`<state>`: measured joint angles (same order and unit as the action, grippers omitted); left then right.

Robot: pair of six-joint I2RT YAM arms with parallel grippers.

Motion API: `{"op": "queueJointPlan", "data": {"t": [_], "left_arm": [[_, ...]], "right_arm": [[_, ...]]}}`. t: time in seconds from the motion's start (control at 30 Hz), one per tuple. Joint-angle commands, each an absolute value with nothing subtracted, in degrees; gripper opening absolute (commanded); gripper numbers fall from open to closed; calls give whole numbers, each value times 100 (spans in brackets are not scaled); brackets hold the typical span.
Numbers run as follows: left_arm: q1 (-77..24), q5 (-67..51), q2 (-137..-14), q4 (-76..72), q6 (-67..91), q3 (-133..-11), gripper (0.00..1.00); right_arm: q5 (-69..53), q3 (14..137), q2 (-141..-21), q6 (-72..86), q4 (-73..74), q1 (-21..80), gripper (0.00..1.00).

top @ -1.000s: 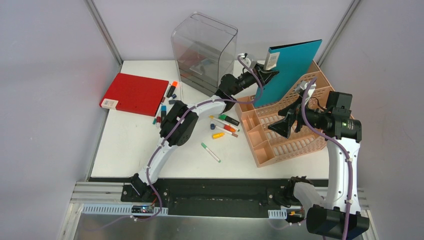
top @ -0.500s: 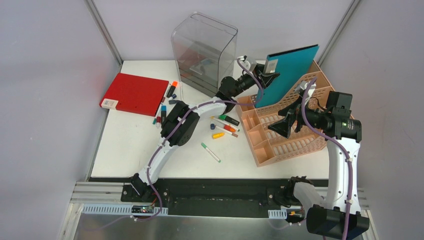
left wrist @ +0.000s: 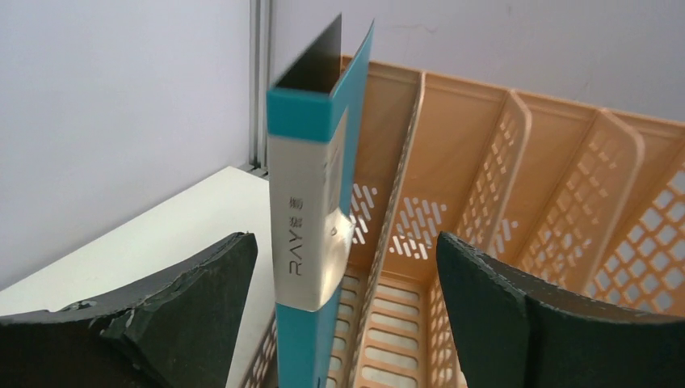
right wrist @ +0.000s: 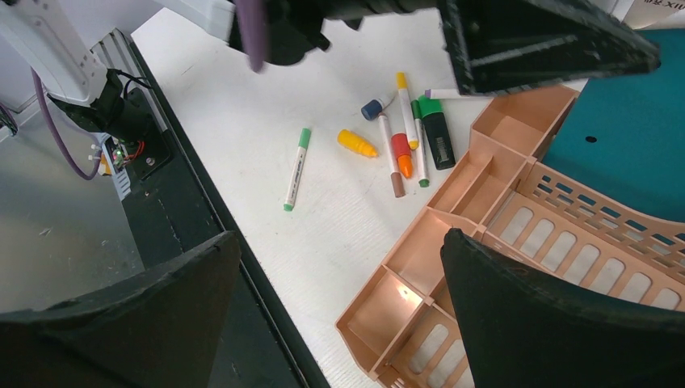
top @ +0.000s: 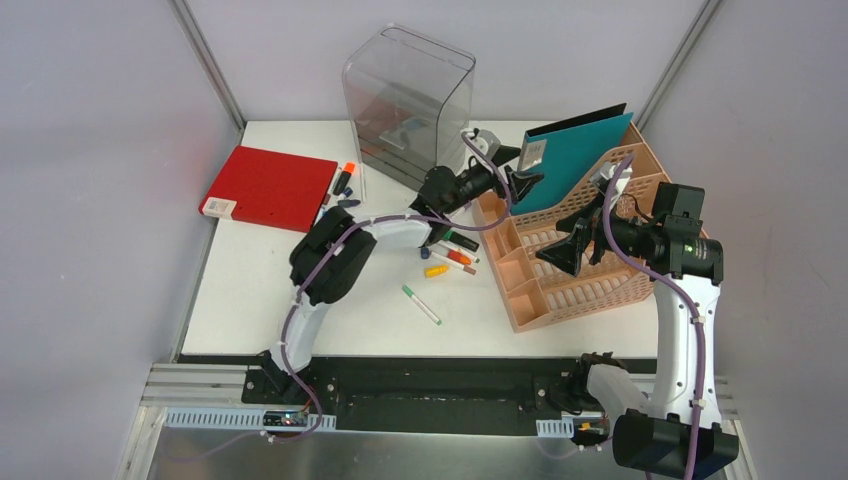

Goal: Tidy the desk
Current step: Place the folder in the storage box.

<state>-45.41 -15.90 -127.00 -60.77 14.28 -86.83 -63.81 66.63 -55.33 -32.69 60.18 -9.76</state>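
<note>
The white desk (top: 255, 290) holds a peach file rack (top: 585, 285) at the right. A teal folder (top: 585, 145) stands upright in the rack's far slot. My left gripper (top: 522, 166) is open at the folder's near spine. In the left wrist view the labelled spine (left wrist: 311, 242) sits between the spread fingers of the left gripper (left wrist: 346, 246), nearer the left one, with a gap on each side. My right gripper (top: 562, 250) hangs open over the rack's front compartments. Nothing lies between the fingers of the right gripper (right wrist: 339, 236).
A clear grey drawer box (top: 405, 95) stands at the back. A red folder (top: 270, 185) lies at the left with pens (top: 335, 200) beside it. Loose markers (top: 450, 250) and a green pen (top: 420, 304) lie between the arms. Grey walls enclose the desk.
The left gripper has opened and let go of the teal folder, which sank lower into the rack. The left arm drew back to the left. The right arm stayed still.
</note>
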Motion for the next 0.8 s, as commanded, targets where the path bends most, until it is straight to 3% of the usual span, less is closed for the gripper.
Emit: {"op": "queueJointPlan", "data": {"t": [0.0, 0.23, 0.47, 0.77], "left_arm": [[-4579, -1464, -11419, -5812, 1274, -8025, 85], [-4574, -1731, -10166, -4111, 1123, -7088, 89], [-4538, -952, -9064, -2223, 846, -6344, 94], [-4202, 160, -7698, -1741, 1080, -4838, 99]], "right_arm": [[-6542, 6637, -5432, -3385, 5838, -958, 99], [-6554, 6583, -5439, -3362, 5780, -957, 99], [-6593, 6558, -5458, -3366, 5774, -958, 99], [-6610, 6522, -5458, -3332, 5716, -958, 99]]}}
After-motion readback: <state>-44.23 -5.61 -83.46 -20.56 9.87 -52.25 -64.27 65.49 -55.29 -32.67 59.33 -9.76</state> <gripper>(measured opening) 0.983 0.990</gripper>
